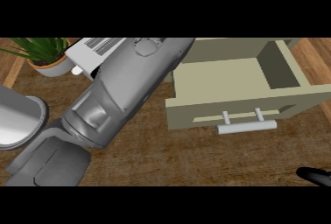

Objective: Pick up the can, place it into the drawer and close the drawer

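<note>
Nearest me, in front of the open drawer [233,83] and off to its right, only my right hand's [315,176] dark tip shows, its pose untellable; my left forearm [123,92] crosses left of the drawer, hand hidden; no can visible, no writing; a potted plant [42,54] farthest left.

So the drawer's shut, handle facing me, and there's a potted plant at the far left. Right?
Not quite: the drawer is pulled open, and the head view shows its inside bare. Its handle does face you, and the potted plant is at the far left.
</note>
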Available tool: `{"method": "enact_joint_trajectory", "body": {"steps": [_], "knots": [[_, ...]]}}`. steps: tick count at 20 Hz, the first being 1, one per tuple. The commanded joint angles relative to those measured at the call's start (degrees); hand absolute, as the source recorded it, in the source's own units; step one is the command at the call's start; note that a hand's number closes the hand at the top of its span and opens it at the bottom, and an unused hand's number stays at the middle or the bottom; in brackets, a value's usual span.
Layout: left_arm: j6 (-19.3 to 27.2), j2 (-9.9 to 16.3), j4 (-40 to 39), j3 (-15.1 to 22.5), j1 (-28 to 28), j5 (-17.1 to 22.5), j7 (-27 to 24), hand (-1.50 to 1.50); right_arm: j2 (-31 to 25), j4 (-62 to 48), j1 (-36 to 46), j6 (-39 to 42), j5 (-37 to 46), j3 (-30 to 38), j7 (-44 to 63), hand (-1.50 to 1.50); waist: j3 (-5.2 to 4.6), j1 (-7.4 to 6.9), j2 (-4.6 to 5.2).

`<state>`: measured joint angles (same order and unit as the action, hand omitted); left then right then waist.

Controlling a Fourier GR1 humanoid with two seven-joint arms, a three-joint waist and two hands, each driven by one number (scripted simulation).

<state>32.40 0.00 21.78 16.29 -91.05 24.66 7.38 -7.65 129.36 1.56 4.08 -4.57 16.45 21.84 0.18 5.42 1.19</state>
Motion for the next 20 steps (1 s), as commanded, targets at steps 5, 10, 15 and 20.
{"method": "enact_joint_trajectory", "body": {"steps": [5, 10, 15, 20], "knots": [[5.8, 0.0, -1.4, 4.9, -0.1, 3.5, -2.2, -1.50, -2.1, -2.4, 1.9, 1.3, 1.0, 0.1, -1.3, -1.50, 0.07, 1.46, 0.41], [6.3, 0.0, -3.7, 3.0, -1.8, 5.6, -2.5, -1.50, -3.4, 1.0, 1.1, 3.0, 5.1, -2.9, -3.1, -1.50, 0.02, 0.69, 0.34], [4.5, 0.0, -2.9, 1.9, -0.5, 8.2, -5.5, -1.50, -8.5, -2.9, 4.4, 5.0, 11.6, -3.4, -7.4, -1.50, 0.00, -0.15, 0.55], [5.5, 0.0, -3.0, 0.4, -2.7, 10.7, -6.6, -1.50, -10.8, -8.6, 9.2, 4.0, 22.6, -9.1, -10.4, -1.50, -0.03, -1.08, 0.96]]}}
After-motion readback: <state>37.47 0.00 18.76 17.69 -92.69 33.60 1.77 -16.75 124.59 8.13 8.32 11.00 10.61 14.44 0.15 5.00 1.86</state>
